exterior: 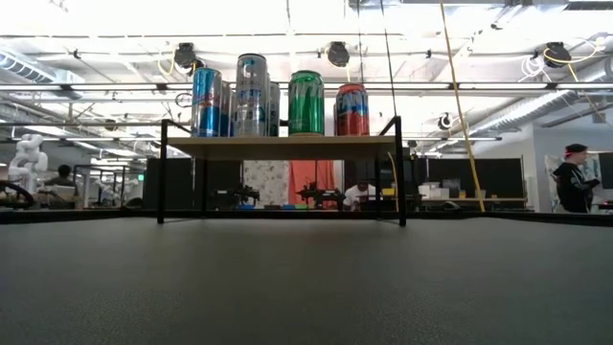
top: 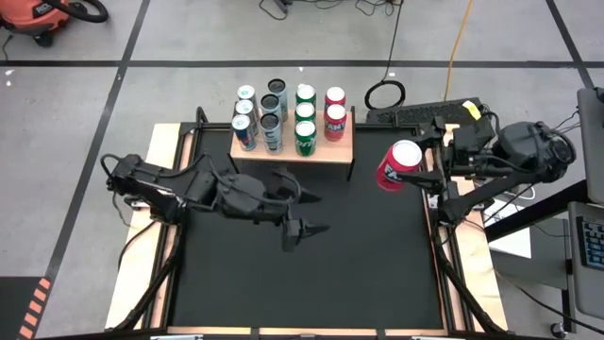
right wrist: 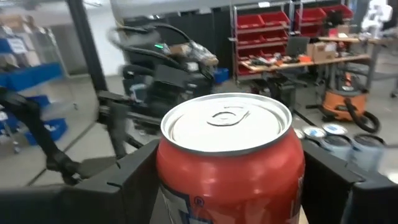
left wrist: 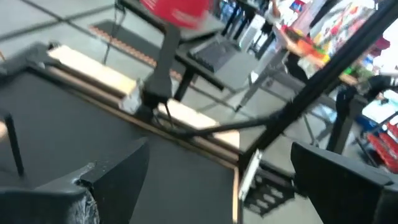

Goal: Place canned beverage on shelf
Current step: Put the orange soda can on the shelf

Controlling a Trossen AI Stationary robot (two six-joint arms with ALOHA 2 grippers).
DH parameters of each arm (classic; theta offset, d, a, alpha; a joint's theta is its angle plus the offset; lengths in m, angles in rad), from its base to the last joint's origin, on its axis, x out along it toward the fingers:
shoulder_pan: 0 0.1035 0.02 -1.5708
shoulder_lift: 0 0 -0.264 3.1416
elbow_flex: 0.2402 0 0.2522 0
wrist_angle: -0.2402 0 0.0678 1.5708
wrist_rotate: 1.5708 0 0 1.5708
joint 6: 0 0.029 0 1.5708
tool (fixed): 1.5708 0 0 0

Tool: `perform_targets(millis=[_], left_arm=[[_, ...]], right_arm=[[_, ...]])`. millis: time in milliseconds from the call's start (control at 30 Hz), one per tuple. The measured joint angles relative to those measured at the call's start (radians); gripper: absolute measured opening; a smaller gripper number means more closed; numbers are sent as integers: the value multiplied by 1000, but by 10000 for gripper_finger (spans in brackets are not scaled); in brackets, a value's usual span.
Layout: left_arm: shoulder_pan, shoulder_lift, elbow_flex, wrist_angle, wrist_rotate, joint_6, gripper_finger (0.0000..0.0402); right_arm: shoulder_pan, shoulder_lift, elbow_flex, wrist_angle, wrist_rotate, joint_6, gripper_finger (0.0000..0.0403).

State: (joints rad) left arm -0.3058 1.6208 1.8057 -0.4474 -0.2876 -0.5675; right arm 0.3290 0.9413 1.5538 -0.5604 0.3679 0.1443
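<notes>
The shelf (top: 335, 149) (exterior: 287, 147), a light-wood board on thin black legs, stands at the table's far middle and carries several upright cans (top: 288, 118) (exterior: 278, 96) in blue, silver, green and red. My right gripper (top: 408, 166) (right wrist: 227, 180) is shut on a red can (top: 392, 170) (right wrist: 230, 162), raised beside the shelf's right end near the table's right edge. My left gripper (top: 321, 214) (left wrist: 224, 180) hangs open over the table's middle, in front of the shelf, with nothing between its fingers. The low view shows neither gripper. My right gripper pinches the red can's side wall (right wrist: 163, 168) between its two fingers (right wrist: 134, 180), below the silver top. The fingers come in level from the table's right side. The can stands upright in the hold, top up, lifted clear of the table.
A keyboard (top: 425, 113) and a coiled cable (top: 385, 94) lie beyond the table's far right corner. Wooden strips (top: 160, 142) edge the black tabletop. Bare tabletop (top: 359, 274) stretches from the shelf to the near edge. People show in the room behind (exterior: 575, 177).
</notes>
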Motion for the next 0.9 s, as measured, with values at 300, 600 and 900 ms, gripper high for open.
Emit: perform_targets(millis=[300, 600, 900], left_arm=[[-74, 9, 0, -29, -52, -83, 393], [-112, 10, 0, -37, -138, -109, 393], [-113, 10, 0, -43, -192, -109, 393]], right_arm=[[-87, -10, -146, 27, -9, 25, 279], [-207, -10, -397, 282, -150, 52, 279], [-399, -2, -558, 470, -324, 22, 279]])
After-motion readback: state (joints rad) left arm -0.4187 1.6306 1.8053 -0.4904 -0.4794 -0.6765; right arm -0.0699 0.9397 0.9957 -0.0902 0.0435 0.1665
